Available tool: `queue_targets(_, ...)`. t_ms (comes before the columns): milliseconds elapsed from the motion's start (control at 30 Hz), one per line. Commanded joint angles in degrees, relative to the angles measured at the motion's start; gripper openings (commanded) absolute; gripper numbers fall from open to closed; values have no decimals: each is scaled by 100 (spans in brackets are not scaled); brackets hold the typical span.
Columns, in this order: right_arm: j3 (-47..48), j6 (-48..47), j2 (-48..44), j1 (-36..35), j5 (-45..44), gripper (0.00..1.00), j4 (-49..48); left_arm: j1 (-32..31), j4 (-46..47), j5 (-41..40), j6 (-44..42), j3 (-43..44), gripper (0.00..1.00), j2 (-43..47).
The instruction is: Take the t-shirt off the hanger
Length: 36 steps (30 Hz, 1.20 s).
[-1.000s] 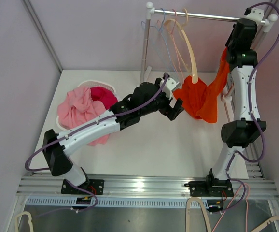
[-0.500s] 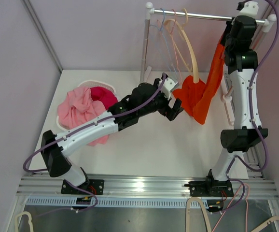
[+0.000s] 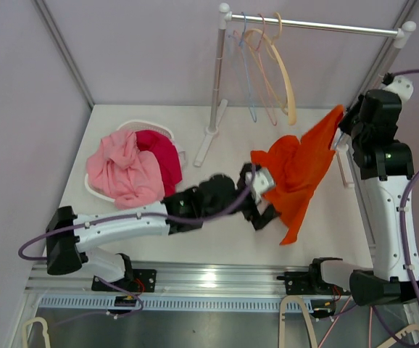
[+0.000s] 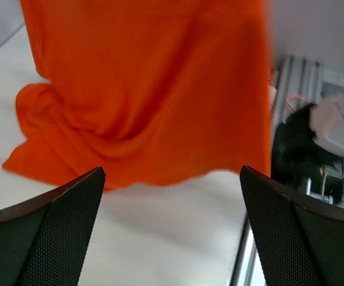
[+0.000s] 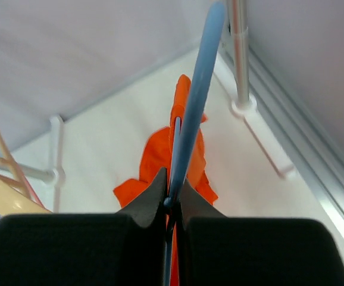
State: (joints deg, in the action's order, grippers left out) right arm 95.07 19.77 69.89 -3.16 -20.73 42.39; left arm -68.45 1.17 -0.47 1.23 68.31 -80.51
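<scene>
The orange t-shirt [image 3: 300, 174] hangs on a thin blue hanger [image 5: 194, 107], off the rail, with its lower part trailing onto the white table. My right gripper [image 3: 344, 125] holds it from the top right. In the right wrist view the right gripper [image 5: 171, 182] is shut on the blue hanger, and the t-shirt [image 5: 160, 161] droops below it. My left gripper [image 3: 267, 212] is held well above the table just left of the shirt's hem. It is open: in its wrist view the left gripper [image 4: 172, 196] holds nothing, and the t-shirt [image 4: 148, 89] fills the space ahead.
A clothes rack [image 3: 217, 80] stands at the back with several bare hangers [image 3: 267, 65] on its rail. A white basket [image 3: 167, 132] at the left holds pink and red clothes. The rack's right foot [image 3: 343, 163] lies behind the shirt. An aluminium rail [image 3: 217, 279] runs along the near edge.
My right arm has swung down and toward the near right, taking hanger and t-shirt off the rail. The left arm has drawn back toward the near edge and dropped lower, still open.
</scene>
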Motion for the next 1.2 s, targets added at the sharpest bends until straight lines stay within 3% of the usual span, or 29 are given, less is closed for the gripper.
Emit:
queue_targets(0,-427,730,-291,-27,-37,0,-30,-1125,1216,-926,-868,-677,99,255)
queue_targets(233,-489,669,-379,-36,578,0,182,-1312,2457,-165,-493,-1698,99,299)
queue_targets(300,-498,642,-493,-27,649,0,199,-1321,2572,-304,-492,-1707,99,125)
queue_targets(500,-480,633,-634,-27,948,0,313,-1312,2783,-1270,-519,-1339,99,-377)
queue_targets(667,-454,642,-643,-27,1010,0,349,-1303,2818,-1131,-431,-776,99,-939)
queue_targets(833,-314,651,-599,-36,1212,0,419,-1268,2801,-1561,-405,-249,97,-1309)
queue_targets(900,-313,642,-590,-36,1212,0,410,-1180,2531,-1082,-405,-91,51,-1301)
queue_targets(933,-305,633,-547,-27,1142,0,419,-1171,2398,-930,-396,-29,16,-1257)
queue_targets(967,-278,590,-520,-18,1107,0,410,-1206,2310,-798,-387,-63,1,-1178)
queue_targets(1033,-234,546,-415,-1,1010,0,349,-1337,2396,-421,-396,-309,1,-766)
queue_targets(1167,-7,432,93,87,992,0,243,-2206,2011,133,-624,-670,1,-19)
